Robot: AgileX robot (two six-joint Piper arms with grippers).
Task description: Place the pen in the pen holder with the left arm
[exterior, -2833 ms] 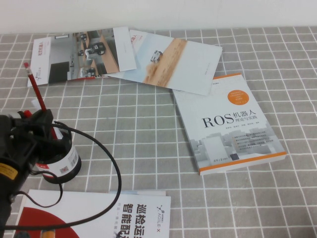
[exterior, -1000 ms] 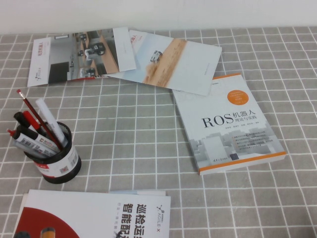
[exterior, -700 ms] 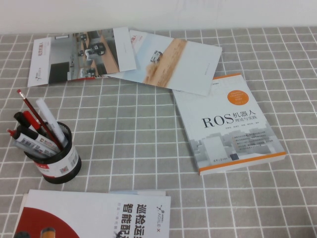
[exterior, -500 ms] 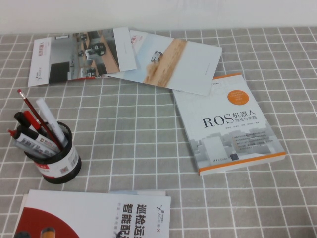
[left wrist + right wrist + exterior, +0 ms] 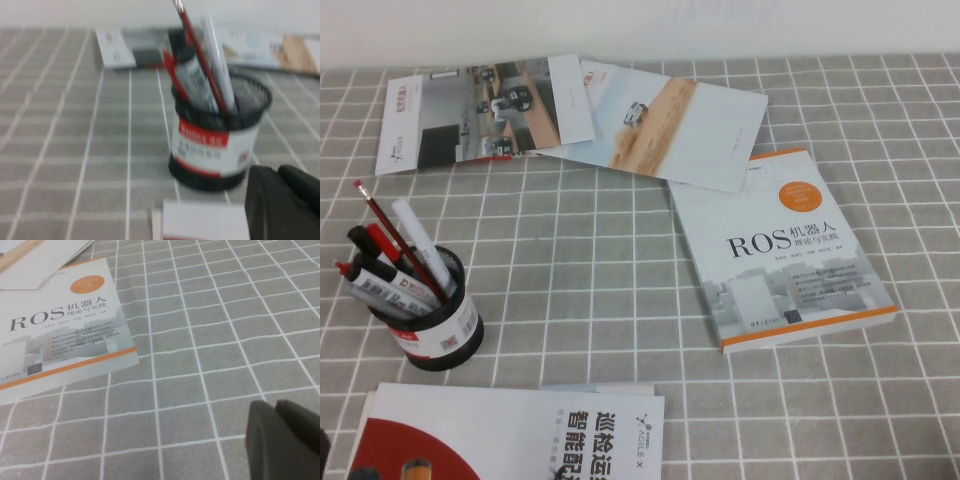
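Note:
The pen (image 5: 395,236), a thin dark red stick, stands leaning in the pen holder (image 5: 446,326), a black cup with a white label, at the table's left. Several markers stand in the cup with it. In the left wrist view the pen (image 5: 200,55) rises from the holder (image 5: 215,150). My left gripper (image 5: 278,173) is shut and empty, drawn back to the near side of the holder and apart from it. My right gripper (image 5: 275,408) is shut and empty above bare cloth near the ROS book (image 5: 60,340). Only an edge of each gripper shows in the high view.
A white and orange ROS book (image 5: 780,250) lies at the right. Brochures (image 5: 570,110) lie fanned at the back. A red and white booklet (image 5: 520,435) lies at the front left, just before the holder. A grey checked cloth (image 5: 610,270) covers the table.
My left gripper, which held the pen over the holder, has let go and pulled back to the edge of the high view. The pen now leans in the holder. Over the last second my left arm moved.

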